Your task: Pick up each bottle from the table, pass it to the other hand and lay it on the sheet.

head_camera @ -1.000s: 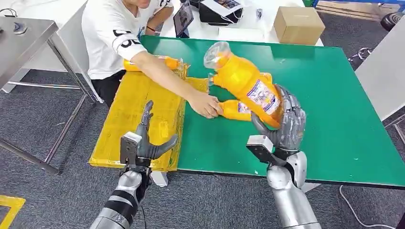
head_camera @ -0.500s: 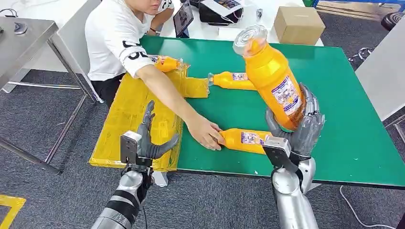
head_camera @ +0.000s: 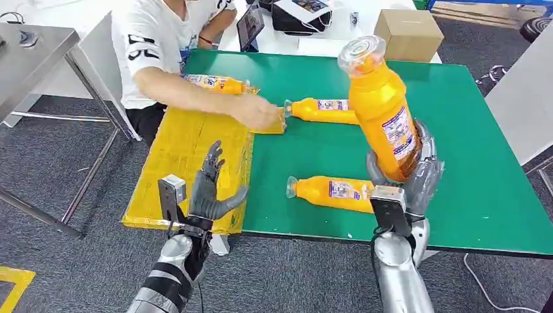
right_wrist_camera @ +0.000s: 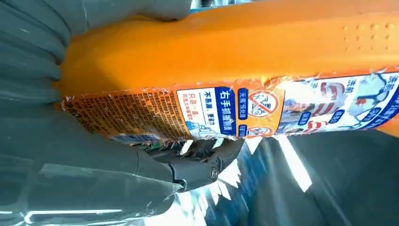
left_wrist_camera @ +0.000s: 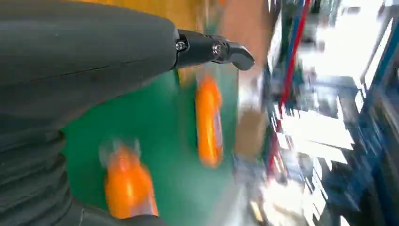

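- One tall orange plastic bottle (head_camera: 385,111) gripped upright by right hand (head_camera: 412,175); its base hidden behind the fingers.
- Left hand (head_camera: 210,189) empty, fingers spread; left wrist view blurred.

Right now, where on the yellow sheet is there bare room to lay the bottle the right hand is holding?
The near half of the yellow sheet, ahead of the left hand, is bare. The far end is crowded: one bottle lies there, with the person's arm across it. The right hand grips the raised bottle.
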